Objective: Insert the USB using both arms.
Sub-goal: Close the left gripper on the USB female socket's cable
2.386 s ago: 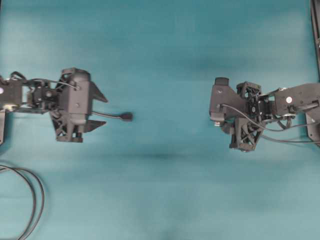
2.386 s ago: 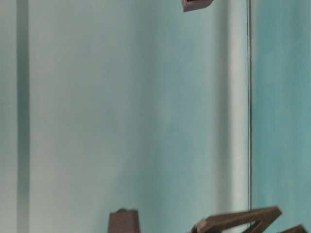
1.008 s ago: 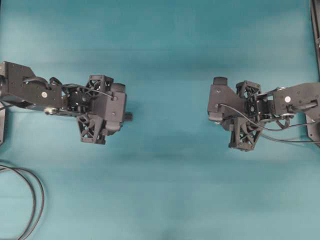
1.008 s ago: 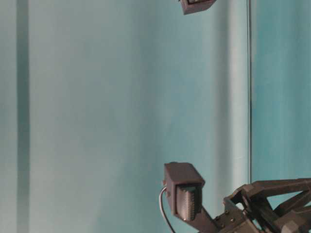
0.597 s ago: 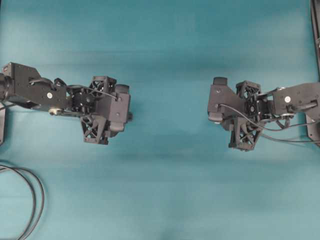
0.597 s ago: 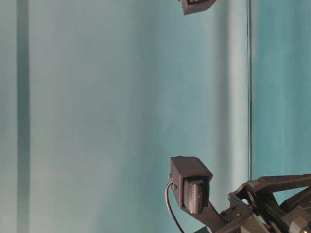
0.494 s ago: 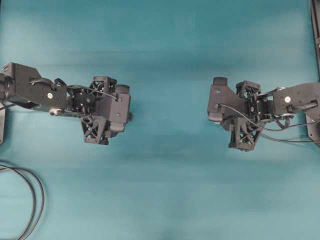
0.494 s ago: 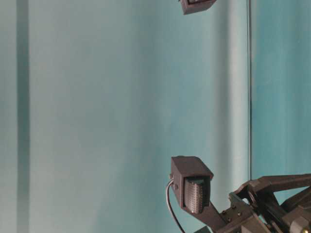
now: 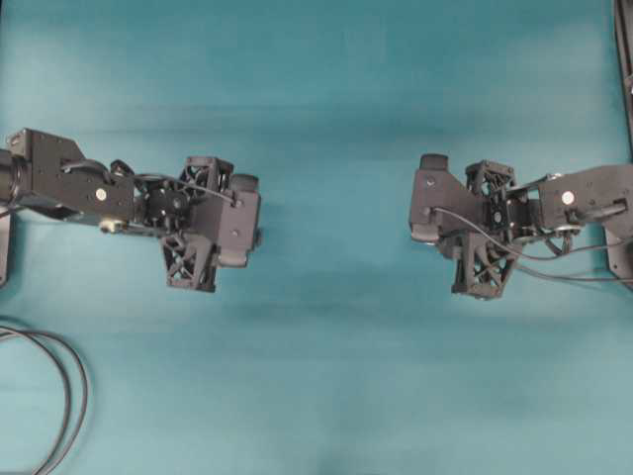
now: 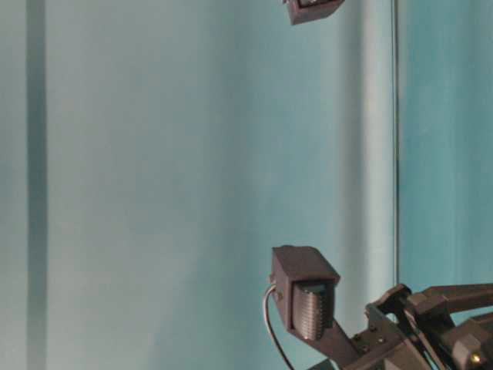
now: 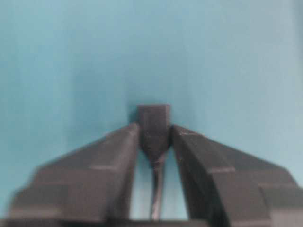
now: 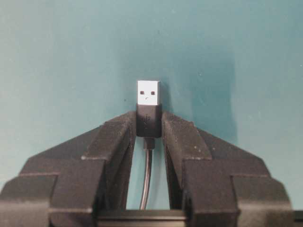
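Observation:
In the right wrist view my right gripper (image 12: pixel 148 122) is shut on the USB (image 12: pixel 148 92). Its silvery tip sticks out past the fingertips, and its thin cable runs back between the fingers. In the left wrist view my left gripper (image 11: pixel 155 131) is shut on the all-black socket end (image 11: pixel 154 115) of the other cable, just above the teal table. From overhead, the left arm (image 9: pixel 198 223) and right arm (image 9: pixel 485 223) face each other across a wide gap. Their wrists hide both sets of fingers there.
A looped double black cable (image 9: pixel 61 396) lies at the table's lower left corner. A dark frame (image 9: pixel 625 59) runs down the right edge. In the table-level view the left arm's boxy wrist camera (image 10: pixel 303 289) stands at the lower middle.
My left jaws have closed from wide open onto the black socket end, after the left arm slid a little to the right. The right arm and the USB have not moved.

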